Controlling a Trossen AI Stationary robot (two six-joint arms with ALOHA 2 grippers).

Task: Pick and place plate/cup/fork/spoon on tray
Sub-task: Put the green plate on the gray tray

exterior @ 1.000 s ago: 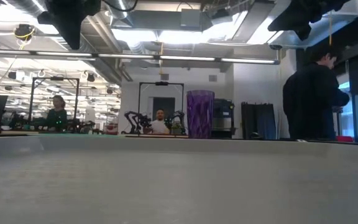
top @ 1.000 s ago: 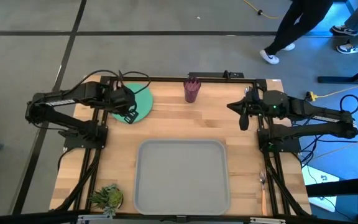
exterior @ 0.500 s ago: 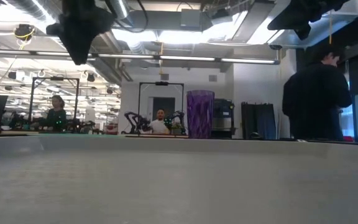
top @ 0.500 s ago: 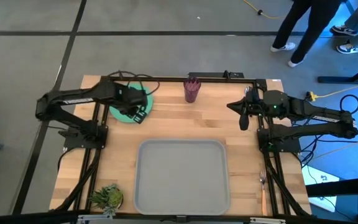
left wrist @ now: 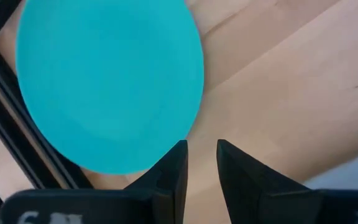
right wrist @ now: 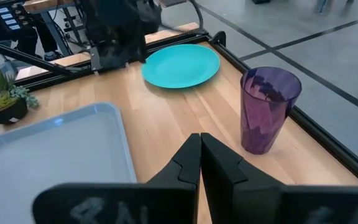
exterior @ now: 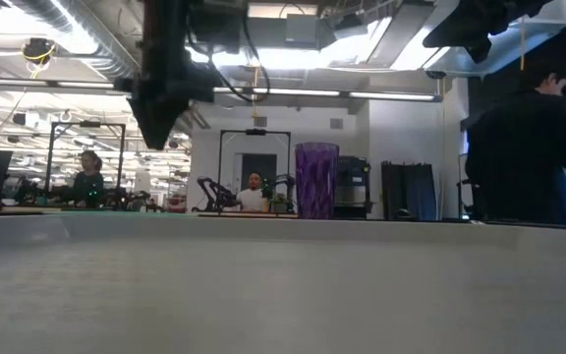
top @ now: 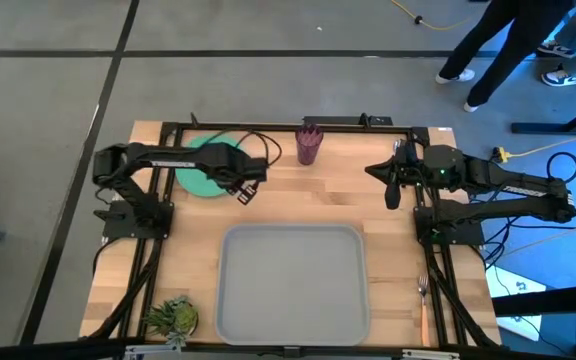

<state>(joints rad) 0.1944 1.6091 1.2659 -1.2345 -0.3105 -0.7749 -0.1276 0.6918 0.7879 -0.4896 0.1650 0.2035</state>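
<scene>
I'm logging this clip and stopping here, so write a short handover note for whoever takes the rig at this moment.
Left gripper: empty, fingers slightly apart, above the wood just beside the plate.
Right gripper: shut, empty, waiting at the right side.
Plate: on the table at the far left.
Cup: upright at the far edge.
Fork: on the table right of the tray.
Spoon: mostly hidden under the right arm.
Done: nothing is on the tray.
Left: every item.
</scene>
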